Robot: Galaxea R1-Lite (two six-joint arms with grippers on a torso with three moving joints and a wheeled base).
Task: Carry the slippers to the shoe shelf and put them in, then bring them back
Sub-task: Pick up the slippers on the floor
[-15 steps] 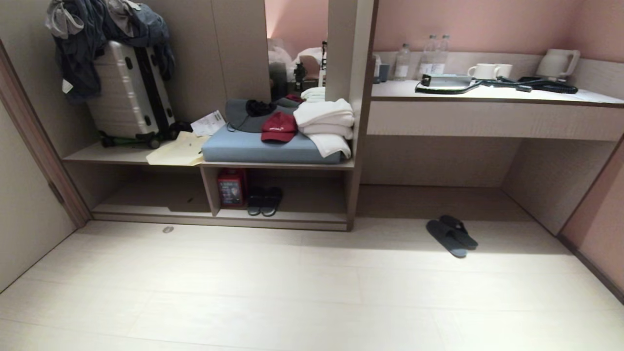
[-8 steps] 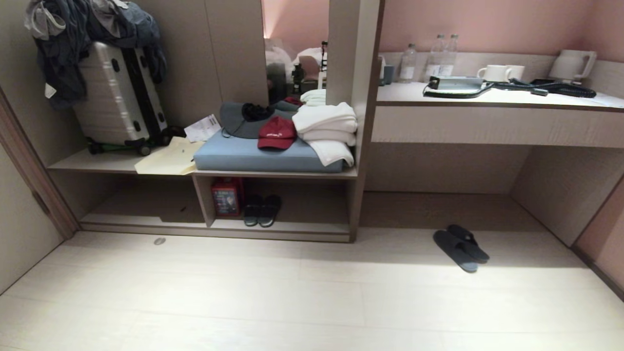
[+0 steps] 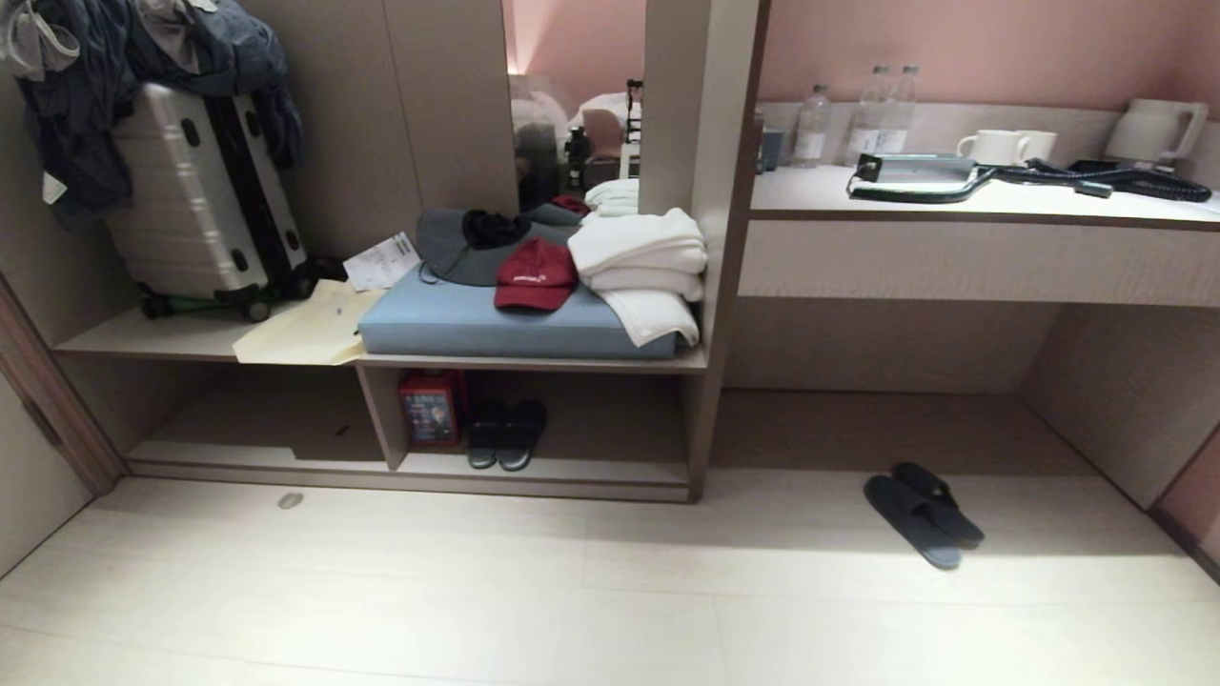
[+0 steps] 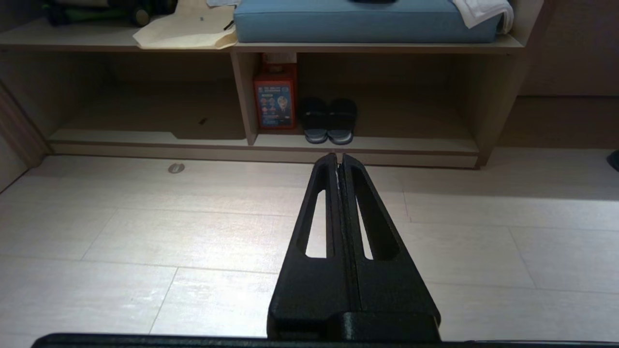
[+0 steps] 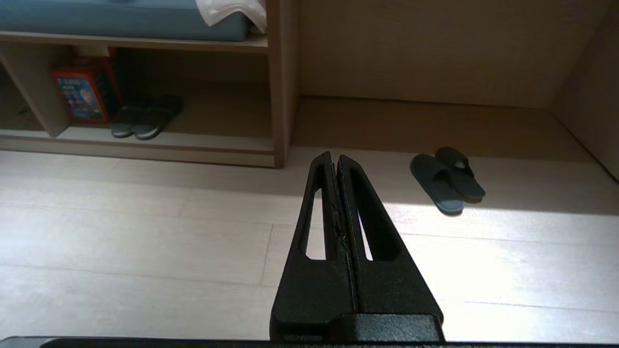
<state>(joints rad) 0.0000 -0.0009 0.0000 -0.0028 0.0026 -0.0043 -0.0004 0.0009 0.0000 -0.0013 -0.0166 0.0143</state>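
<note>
The left gripper (image 4: pixel 339 155) is seen clenched, its two black fingers pressed flat together with nothing between them, and it is held above the pale floor (image 4: pixel 193 232). Straight beyond its tips, past the pale base board, a dark pair of shoes (image 4: pixel 329 121) is found in the right compartment of the shoe shelf (image 4: pixel 367 144), with a red box (image 4: pixel 274 96) just beside it against the divider panel.

The right gripper (image 5: pixel 334 155) is likewise clenched on nothing and held over the floor. The slippers (image 5: pixel 447 180) are found on the floor ahead of its tips and off to the right side, near but apart from them, the two slides touching and partly overlapped, one lying across the edge of the other. They are placed outside the shelf, under the long desk (image 3: pixel 982 257) and just in front of its shadowed recess.

From the head view, neither arm is seen. A blue cushion (image 3: pixel 505 324), a red cap (image 3: pixel 534 274) and folded white towels (image 3: pixel 639 262) are set on top of the shelf, and a silver suitcase (image 3: pixel 191 200) is stood at the left end.
</note>
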